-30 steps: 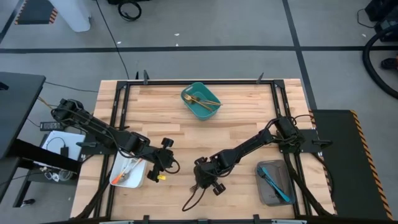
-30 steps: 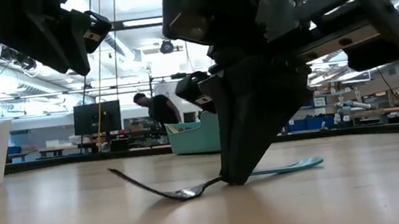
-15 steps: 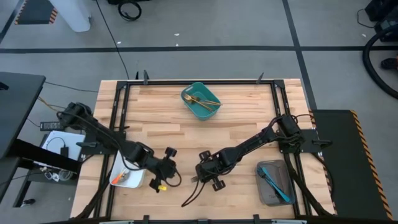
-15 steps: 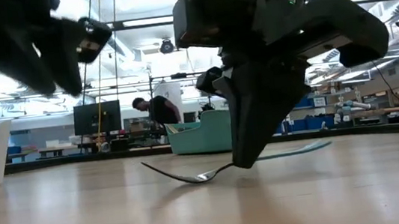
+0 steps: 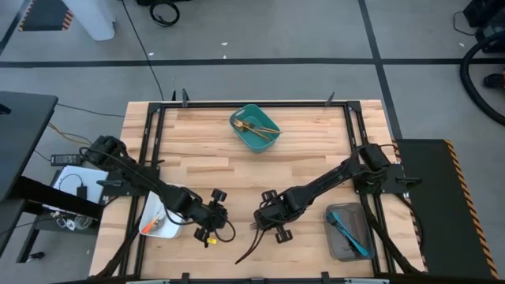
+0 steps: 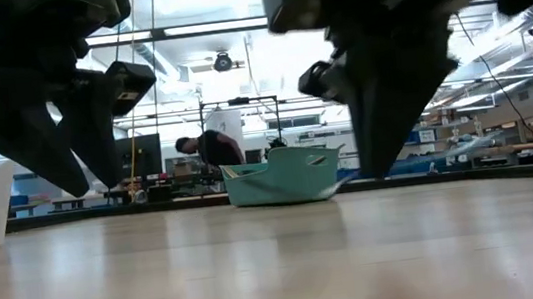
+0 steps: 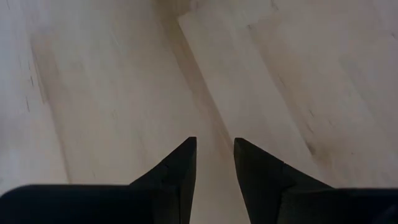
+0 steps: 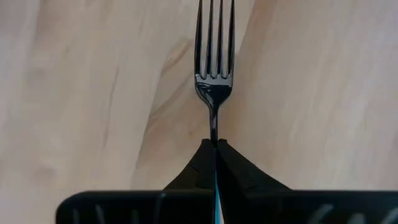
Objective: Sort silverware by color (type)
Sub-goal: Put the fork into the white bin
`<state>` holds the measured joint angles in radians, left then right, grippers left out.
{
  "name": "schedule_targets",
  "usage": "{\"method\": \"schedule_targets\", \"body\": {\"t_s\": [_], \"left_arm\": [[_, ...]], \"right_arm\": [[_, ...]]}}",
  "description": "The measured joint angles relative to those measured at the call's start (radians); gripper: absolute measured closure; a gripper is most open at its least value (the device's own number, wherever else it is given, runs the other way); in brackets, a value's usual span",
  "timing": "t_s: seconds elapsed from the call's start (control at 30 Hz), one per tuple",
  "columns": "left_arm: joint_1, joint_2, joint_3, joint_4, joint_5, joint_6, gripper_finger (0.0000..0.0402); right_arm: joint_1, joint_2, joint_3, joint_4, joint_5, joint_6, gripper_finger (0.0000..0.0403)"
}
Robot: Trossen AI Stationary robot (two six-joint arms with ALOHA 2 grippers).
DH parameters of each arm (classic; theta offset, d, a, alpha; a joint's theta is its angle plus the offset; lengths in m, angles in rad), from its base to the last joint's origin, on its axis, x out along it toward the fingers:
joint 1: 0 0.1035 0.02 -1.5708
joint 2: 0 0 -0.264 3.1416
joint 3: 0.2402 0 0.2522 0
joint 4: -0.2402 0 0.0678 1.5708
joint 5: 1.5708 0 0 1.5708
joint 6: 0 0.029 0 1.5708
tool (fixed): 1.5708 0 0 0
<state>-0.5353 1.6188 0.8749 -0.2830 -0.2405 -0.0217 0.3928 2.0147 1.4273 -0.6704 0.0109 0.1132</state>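
My right gripper [image 5: 267, 225] is shut on a fork [image 8: 215, 68] with dark tines and a blue handle, above the near middle of the table. In the high view the fork's tine end [image 5: 246, 251] sticks out to the left. My left gripper [image 7: 214, 146] hangs open just right of the white tray [image 5: 150, 229], over bare wood with nothing between its fingers. Orange-handled silverware [image 5: 158, 217] lies in the white tray, gold pieces [image 5: 254, 126] lie in the teal bin [image 5: 268, 142], and blue-handled ones [image 5: 347, 230] in the grey tray [image 5: 335, 244]. My right gripper pinches the fork's thin neck [image 8: 215, 138], just behind the tines, between its two fingers. The fingers come from above, pointing steeply down. The blue handle [image 8: 216, 186] runs back between the fingers. The fork is lifted clear of the table.
The teal bin stands at the far middle, the white tray at the near left, the grey tray at the near right. A black frame [image 5: 147, 158] runs round the wooden top. Beyond the table the low view shows a person [image 6: 208, 148] far off in the room.
My right gripper has risen and rolled with the fork, which lay with its tines on the table and now hangs clear. My left gripper has come down and gone toward the near edge, away from the white tray.
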Motion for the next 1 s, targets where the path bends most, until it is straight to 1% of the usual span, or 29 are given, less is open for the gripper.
{"method": "schedule_targets", "body": {"t_s": [0.27,0.5,0.7,1.0], "left_arm": [[-0.015,-0.003,0.0,-0.013,0.0,-0.001,0.0285],[-0.015,-0.015,0.001,-0.035,-0.001,0.004,0.0285],[-0.011,-0.018,0.001,-0.049,-0.002,0.007,0.0285],[-0.011,-0.018,0.001,-0.047,-0.003,0.039,0.0285]], "right_arm": [[0.021,-0.097,0.001,-0.125,0.023,0.099,0.04],[0.038,-0.169,0.002,-0.221,0.031,0.253,0.04],[0.065,-0.199,0.002,-0.313,0.076,0.374,0.04],[0.118,-0.205,0.002,-0.382,0.077,0.509,0.0399]]}}
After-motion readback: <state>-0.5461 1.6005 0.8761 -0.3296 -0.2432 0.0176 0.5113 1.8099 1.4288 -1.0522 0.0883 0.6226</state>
